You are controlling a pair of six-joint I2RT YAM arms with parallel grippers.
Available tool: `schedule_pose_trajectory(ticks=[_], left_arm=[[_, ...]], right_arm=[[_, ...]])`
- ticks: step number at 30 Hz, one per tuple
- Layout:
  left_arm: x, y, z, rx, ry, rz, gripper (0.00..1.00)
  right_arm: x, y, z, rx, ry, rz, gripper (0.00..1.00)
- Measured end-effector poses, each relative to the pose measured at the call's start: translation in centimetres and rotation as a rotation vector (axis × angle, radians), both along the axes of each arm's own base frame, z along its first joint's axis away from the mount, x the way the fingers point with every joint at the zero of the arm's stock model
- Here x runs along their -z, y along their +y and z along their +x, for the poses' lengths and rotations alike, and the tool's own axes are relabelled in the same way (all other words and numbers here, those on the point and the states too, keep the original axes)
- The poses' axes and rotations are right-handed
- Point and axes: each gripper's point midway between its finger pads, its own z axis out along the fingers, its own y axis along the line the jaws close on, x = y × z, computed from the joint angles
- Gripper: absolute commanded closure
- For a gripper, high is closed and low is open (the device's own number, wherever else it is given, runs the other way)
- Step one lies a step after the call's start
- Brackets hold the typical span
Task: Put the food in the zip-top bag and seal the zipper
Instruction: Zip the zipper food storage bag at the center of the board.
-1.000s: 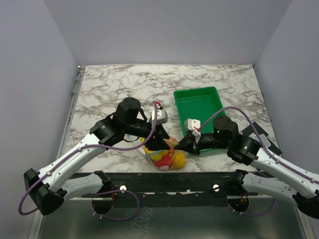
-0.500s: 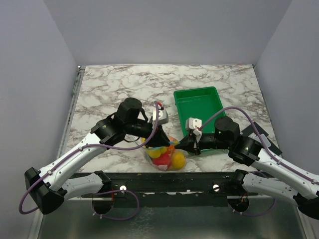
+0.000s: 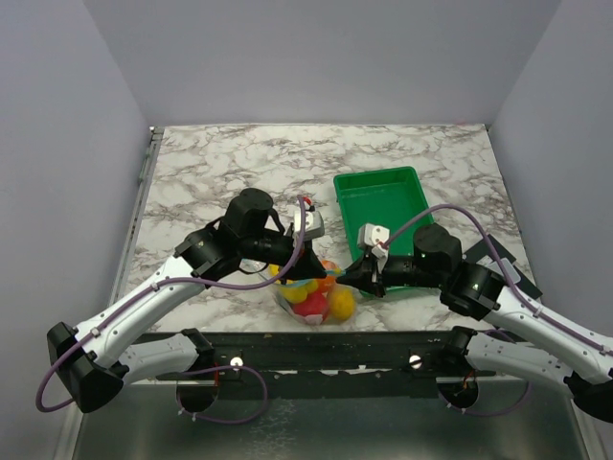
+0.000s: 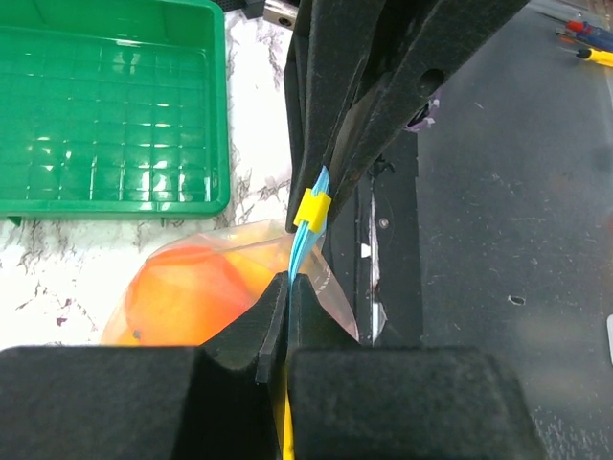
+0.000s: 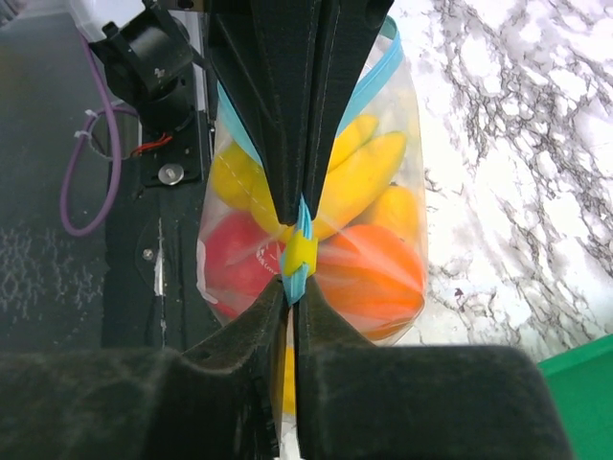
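Left claw (image 4: 288,284) has clamped the zipper (image 4: 304,240); right claw (image 5: 290,291) pinches it too, hiding only its end.

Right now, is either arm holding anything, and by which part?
Both. The left gripper and right gripper each pinch the zip-top bag by its zipper, one on each side of the yellow slider.

Clear zip-top bag (image 3: 314,299) of yellow, red and orange food (image 5: 374,273), blue zipper (image 4: 300,247) along its mouth, at table's (image 3: 211,163) near edge.
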Motion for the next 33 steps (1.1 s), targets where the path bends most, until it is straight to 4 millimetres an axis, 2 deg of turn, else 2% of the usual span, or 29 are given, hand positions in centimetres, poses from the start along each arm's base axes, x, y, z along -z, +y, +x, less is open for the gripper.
schedule_pose_trajectory(ticks=[2, 10, 18, 23, 26, 30, 33], left_arm=[[0.0, 0.0, 0.2, -0.011, -0.005, 0.003, 1.0], [-0.2, 0.5, 0.5, -0.061, -0.016, 0.0, 1.0], [-1.1, 0.7, 0.5, -0.087, -0.022, -0.026, 1.0], [-1.0, 0.7, 0.5, -0.09, -0.017, -0.03, 1.0], [-1.1, 0.7, 0.4, -0.092, -0.017, -0.032, 1.0], [-1.3, 0.9, 0.3, -0.094, -0.02, -0.038, 1.0], [-1.4, 1.0, 0.2, -0.095, -0.02, -0.042, 1.0]], right_arm=[[-0.2, -0.1, 0.0, 0.003, -0.003, 0.006, 0.73], [-1.3, -0.4, -0.5, 0.005, -0.011, 0.063, 0.58], [-0.4, 0.2, -0.4, 0.013, 0.03, 0.098, 0.54], [-0.8, 1.1, 0.1, 0.014, 0.031, 0.14, 0.55], [-0.9, 1.5, 0.2, 0.014, 0.04, 0.159, 0.59], [-1.0, 2.0, 0.3, 0.007, 0.048, 0.172, 0.68], [-0.9, 2.1, 0.3, 0.001, 0.05, 0.178, 0.81]])
